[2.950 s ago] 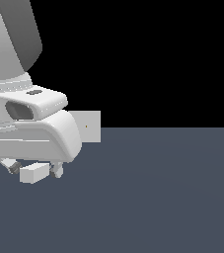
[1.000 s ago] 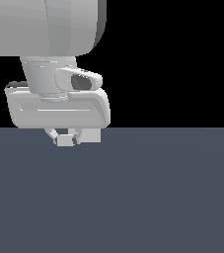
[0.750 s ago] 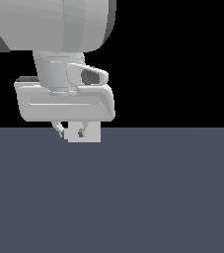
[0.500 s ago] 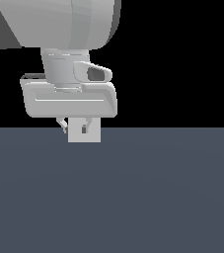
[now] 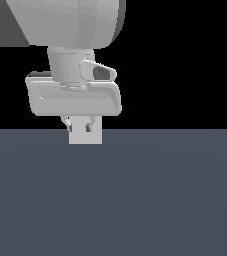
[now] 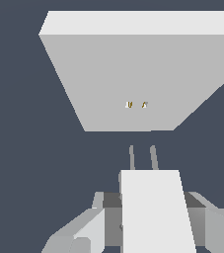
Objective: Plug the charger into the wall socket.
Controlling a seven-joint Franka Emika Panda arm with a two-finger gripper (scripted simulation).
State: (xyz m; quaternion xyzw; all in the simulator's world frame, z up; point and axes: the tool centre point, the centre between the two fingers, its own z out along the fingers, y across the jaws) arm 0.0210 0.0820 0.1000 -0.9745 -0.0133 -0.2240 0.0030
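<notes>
The wall socket (image 6: pixel 133 69) is a flat off-white square plate with two tiny holes (image 6: pixel 136 105) near its middle. In the exterior view the socket (image 5: pixel 94 138) hangs upright above the floor behind my hand. My gripper (image 6: pixel 151 220) is shut on the charger (image 6: pixel 153 207), an off-white block whose two grey prongs (image 6: pixel 143 157) point at the plate and stop a short way from it. In the exterior view my gripper (image 5: pixel 78 128) hangs right in front of the plate. There the charger blends into the plate and cannot be made out.
A flat dark grey floor (image 5: pixel 160 200) spreads around the plate. The big white arm and hand (image 5: pixel 72 95) fill the upper left of the exterior view, against a black background.
Three seconds ago the charger was in my gripper at the exterior view's left. My gripper has since carried it to the right, stopping in front of the socket plate.
</notes>
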